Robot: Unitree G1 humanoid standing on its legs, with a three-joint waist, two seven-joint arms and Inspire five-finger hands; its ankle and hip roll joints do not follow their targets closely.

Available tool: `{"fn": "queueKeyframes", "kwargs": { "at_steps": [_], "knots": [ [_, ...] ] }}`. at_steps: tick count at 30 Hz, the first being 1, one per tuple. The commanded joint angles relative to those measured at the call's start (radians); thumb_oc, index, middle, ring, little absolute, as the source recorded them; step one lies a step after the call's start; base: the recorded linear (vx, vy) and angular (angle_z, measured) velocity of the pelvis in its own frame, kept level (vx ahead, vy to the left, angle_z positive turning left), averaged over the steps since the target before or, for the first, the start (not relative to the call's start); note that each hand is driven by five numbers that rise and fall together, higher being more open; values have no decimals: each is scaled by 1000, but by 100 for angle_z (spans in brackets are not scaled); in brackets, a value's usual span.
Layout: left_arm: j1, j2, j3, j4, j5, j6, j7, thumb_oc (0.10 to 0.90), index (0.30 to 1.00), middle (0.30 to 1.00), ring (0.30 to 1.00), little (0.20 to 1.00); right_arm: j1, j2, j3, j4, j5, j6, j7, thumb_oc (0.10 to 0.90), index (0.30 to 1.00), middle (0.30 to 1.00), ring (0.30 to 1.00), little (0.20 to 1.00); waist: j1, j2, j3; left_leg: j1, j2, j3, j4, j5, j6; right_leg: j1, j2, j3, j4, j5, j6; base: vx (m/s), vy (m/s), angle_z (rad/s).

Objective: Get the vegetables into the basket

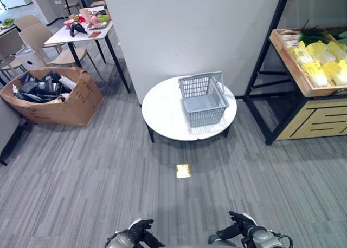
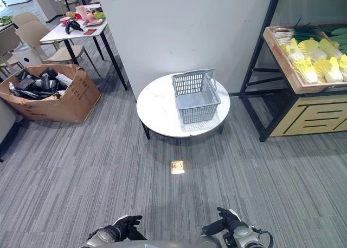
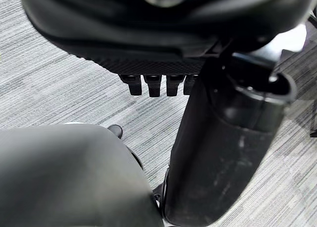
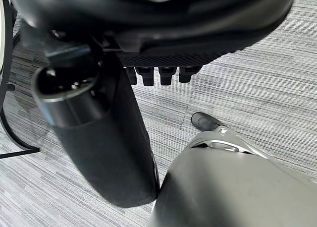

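A grey plastic basket (image 1: 203,99) stands upright on a low round white table (image 1: 162,112) ahead of me; nothing shows inside it. Yellow-white cabbages (image 1: 320,64) and green leafy stalks (image 1: 312,36) lie in a wooden tray on the black shelf rack (image 1: 260,80) to the right of the table. My left hand (image 1: 142,229) and right hand (image 1: 241,223) hang low near my body, far from the table and the rack. Both hold nothing, with fingers (image 3: 153,84) relaxed and thumb standing free; the right hand's fingers (image 4: 163,76) look the same.
A white pillar (image 1: 190,31) rises behind the round table. At the left sits a cardboard box (image 1: 76,104) of dark items, beyond it a white table (image 1: 81,36) with chairs. A brass floor plate (image 1: 183,170) lies on the grey carpet before the round table.
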Motion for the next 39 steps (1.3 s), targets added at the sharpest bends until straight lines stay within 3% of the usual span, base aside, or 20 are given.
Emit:
{"fn": "queueKeyframes", "kwargs": {
  "at_steps": [1, 6, 11, 14, 16, 17, 21, 22, 24, 25, 31, 32, 34, 37, 39],
  "knots": [
    [-15, 15, -5, 3, -7, -11, 26, 900, 1000, 1000, 1000, 1000, 28, -12, 63, 109, -36, 46, -12, 900, 1000, 1000, 1000, 1000, 5, -67, 7, -29, -43, -30, -67, 70, -8, 64, -62, 34, -90, 130, 105, 22, 77, 0],
    [-34, 13, -14, 23, 5, -9, 35, 900, 1000, 1000, 1000, 1000, 18, -9, 67, 109, -38, 51, -16, 900, 1000, 1000, 1000, 1000, 8, -73, 14, -29, -52, -25, -67, 60, 3, 49, -73, 40, -61, 129, 112, 20, 69, 1],
    [-58, 17, -10, 32, 1, -4, 45, 900, 1000, 1000, 1000, 1000, 3, -4, 71, 94, -30, 54, -26, 900, 1000, 1000, 1000, 1000, 10, -80, 34, -24, -65, -22, -67, 46, 26, -3, -83, 68, 50, 132, 121, 14, 90, -7],
    [-61, 25, -3, 19, -19, 1, 44, 900, 1000, 1000, 1000, 1000, -4, -1, 78, 71, -32, 56, -26, 900, 1000, 1000, 1000, 1000, 15, -89, 53, -12, -68, -13, -67, 38, 42, -62, -95, 66, 167, 173, 134, 10, 80, -17],
    [-55, 38, 14, 9, -45, 8, 42, 900, 1000, 1000, 1000, 1000, -2, -4, 75, 46, -27, 56, -26, 900, 1000, 1000, 1000, 1000, 17, -95, 73, 10, -69, -10, -67, 29, 56, -112, -109, 62, 288, 252, 151, 59, 104, -26],
    [-51, 40, 16, 5, -52, 10, 41, 900, 1000, 1000, 1000, 1000, 1, -2, 76, 39, -27, 57, -26, 900, 1000, 1000, 1000, 1000, 17, -95, 77, 17, -64, -11, -67, 25, 57, -130, -109, 57, 320, 261, 153, 64, 65, -15],
    [-35, 48, 27, 5, -60, 9, 37, 900, 1000, 1000, 1000, 1000, 0, -3, 80, 41, -31, 56, -20, 900, 1000, 1000, 1000, 1000, 18, -109, 80, 34, -67, -17, -67, 12, 47, -157, -128, 27, 252, 278, 147, 148, -35, 15],
    [-38, 48, 27, 8, -69, 6, 40, 900, 1000, 1000, 1000, 1000, -4, -5, 87, 32, -30, 54, -23, 900, 1000, 1000, 1000, 1000, 5, -120, 90, 41, -71, -35, -67, 6, 35, -197, -125, 42, 137, 292, 145, 150, -99, 23],
    [-39, 46, 25, 6, -70, 6, 40, 900, 1000, 1000, 1000, 1000, -6, -5, 90, 30, -29, 54, -23, 900, 1000, 1000, 1000, 1000, 0, -121, 96, 47, -69, -44, -67, 2, 29, -191, -120, 46, 98, 308, 149, 170, -96, 22],
    [-46, 41, 24, 1, -69, 4, 45, 900, 1000, 1000, 1000, 1000, -7, -3, 97, 29, -32, 55, -27, 900, 1000, 1000, 1000, 1000, -19, -126, 101, 62, -67, -61, -67, -11, 15, -227, -108, 72, -5, 344, 159, 150, -69, 20],
    [-54, 44, 52, 85, -45, 4, 48, 900, 1000, 1000, 1000, 1000, -3, 2, 89, 36, -29, 61, -19, 900, 1000, 1000, 1000, 1000, -45, -129, 89, 107, -71, -76, -67, -48, -2, -242, -107, 17, -71, 359, 166, 211, -84, 29],
    [-45, 32, 59, 136, -19, 5, 49, 900, 1000, 1000, 1000, 1000, 3, 10, 81, 43, 1, 56, -23, 900, 1000, 1000, 1000, 1000, -49, -124, 71, 132, -68, -89, -67, -67, -7, -227, -96, 14, -71, 319, 147, 201, -111, 6],
    [-43, 28, 68, 149, -19, -1, 55, 900, 1000, 1000, 1000, 1000, 9, 9, 78, 43, 18, 45, -24, 900, 1000, 1000, 1000, 1000, -53, -109, 57, 144, -56, -102, -67, -65, -14, -210, -72, 10, -70, 299, 131, 241, -166, 0],
    [-52, 20, 56, 150, -6, -4, 53, 900, 1000, 1000, 1000, 1000, 19, -3, 82, 41, 23, 40, -25, 900, 1000, 1000, 1000, 1000, -63, -78, 46, 157, -18, -109, -41, -29, -36, -191, -38, -13, -53, 256, 104, 203, -156, 15],
    [-57, 17, 47, 149, 2, -3, 52, 900, 1000, 1000, 1000, 1000, 19, -7, 85, 41, 21, 39, -23, 900, 1000, 1000, 1000, 1000, -68, -72, 44, 148, -8, -112, -23, -24, -44, -186, -31, -21, -52, 244, 98, 98, -100, 16]
  ]
}}
